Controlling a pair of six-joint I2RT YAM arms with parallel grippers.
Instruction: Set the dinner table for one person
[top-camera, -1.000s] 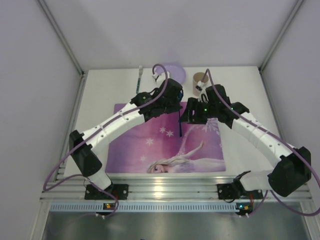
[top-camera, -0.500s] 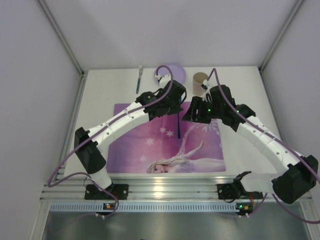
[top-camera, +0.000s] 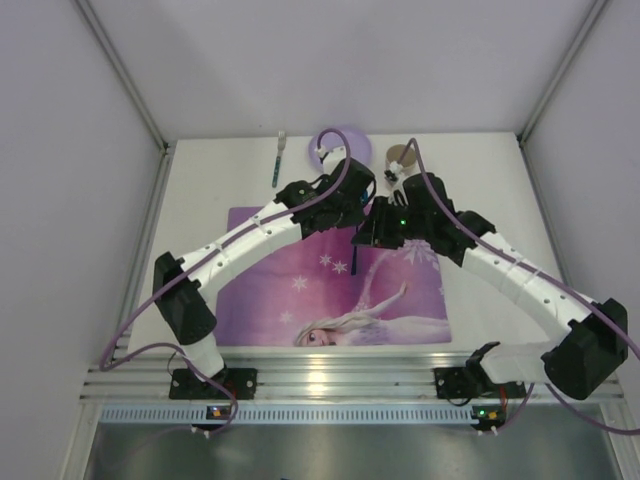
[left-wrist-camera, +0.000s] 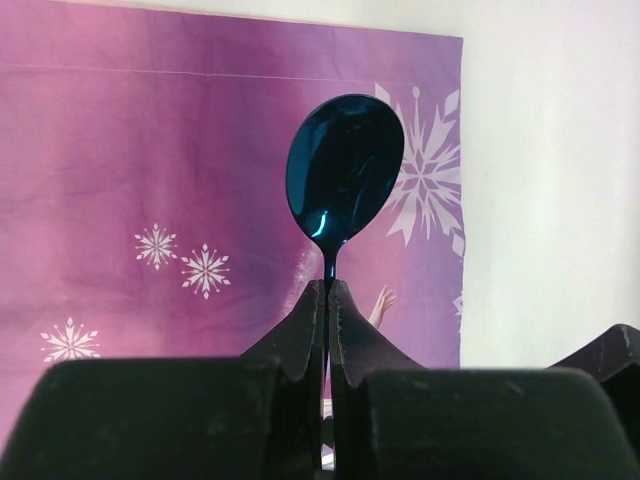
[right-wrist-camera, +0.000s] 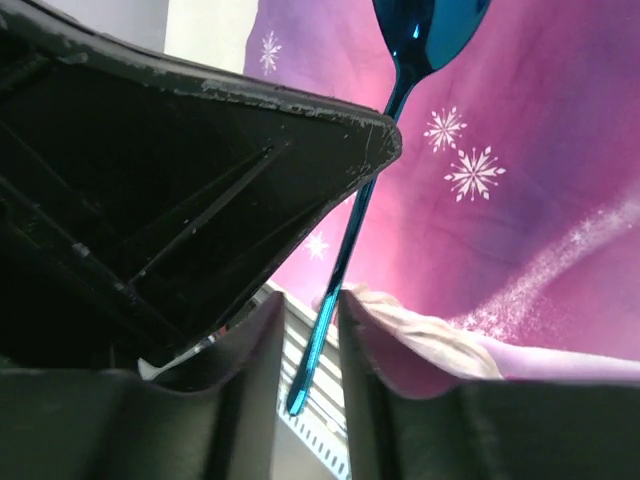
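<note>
The left gripper (left-wrist-camera: 327, 292) is clamped on the handle of a blue spoon (left-wrist-camera: 345, 165), held above the purple princess placemat (left-wrist-camera: 150, 140). The right gripper (right-wrist-camera: 312, 296) brackets that handle, jaws narrowly parted, not pinching. The white dinner table (top-camera: 200, 185) lies beneath the placemat

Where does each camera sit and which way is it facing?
Top external: above and behind the bases, looking down on the dinner table; both arms show.
Left wrist: behind the left gripper, shut on the blue spoon, facing the placemat.
Right wrist: behind the right gripper, open astride the spoon's handle, facing the placemat.
Shared: spoon and placemat appear in all three.
</note>
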